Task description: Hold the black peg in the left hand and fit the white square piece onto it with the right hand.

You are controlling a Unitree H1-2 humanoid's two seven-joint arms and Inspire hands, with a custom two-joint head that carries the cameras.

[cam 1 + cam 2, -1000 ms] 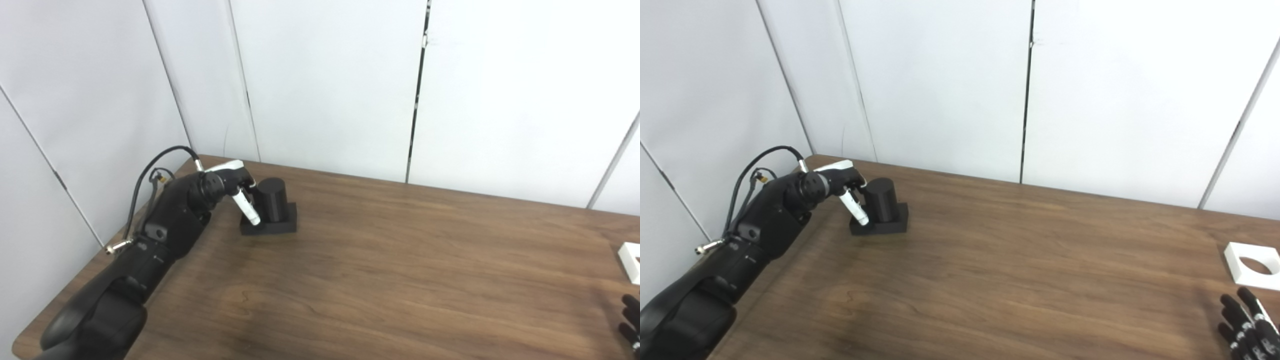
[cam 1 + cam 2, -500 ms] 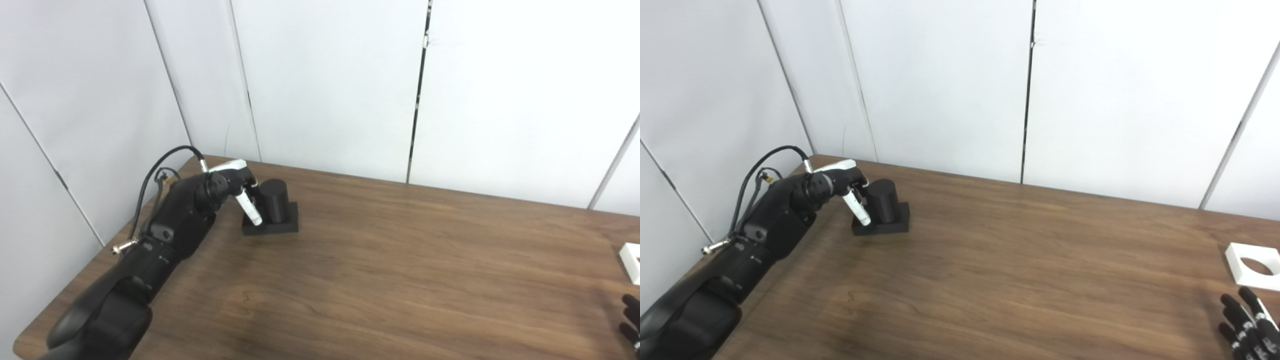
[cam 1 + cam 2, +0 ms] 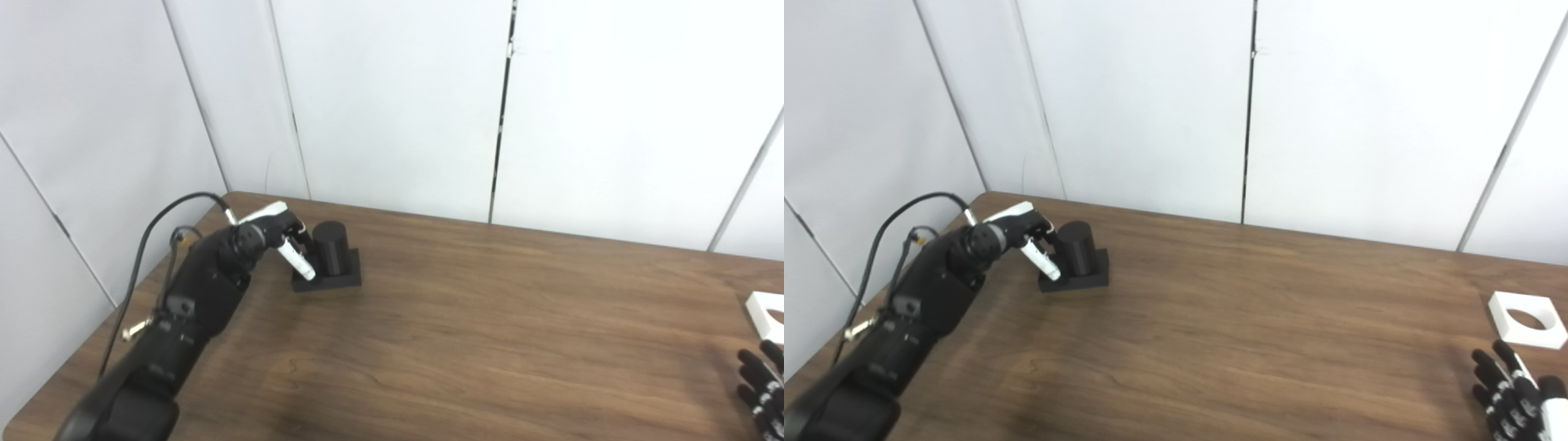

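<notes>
The black peg (image 3: 331,246), a round post on a square black base, stands on the table at the far left. My left hand (image 3: 278,237) is against its left side. The white thumb (image 3: 297,263) slants down in front of the base, and the fingers reach behind the post. The fingers are apart and the peg rests on the table. The white square piece (image 3: 1527,311), with a round hole, lies flat at the table's right edge. My right hand (image 3: 1513,398) is open and empty, fingers spread, just in front of the piece.
The brown wooden table (image 3: 1249,331) is backed by white wall panels close behind it and on the left. A black cable (image 3: 165,211) loops above my left wrist near the table's left corner.
The camera has shifted a little, so the scene sits slightly left. My left hand has stayed in about the same place against the peg. My right hand shows more at the bottom right.
</notes>
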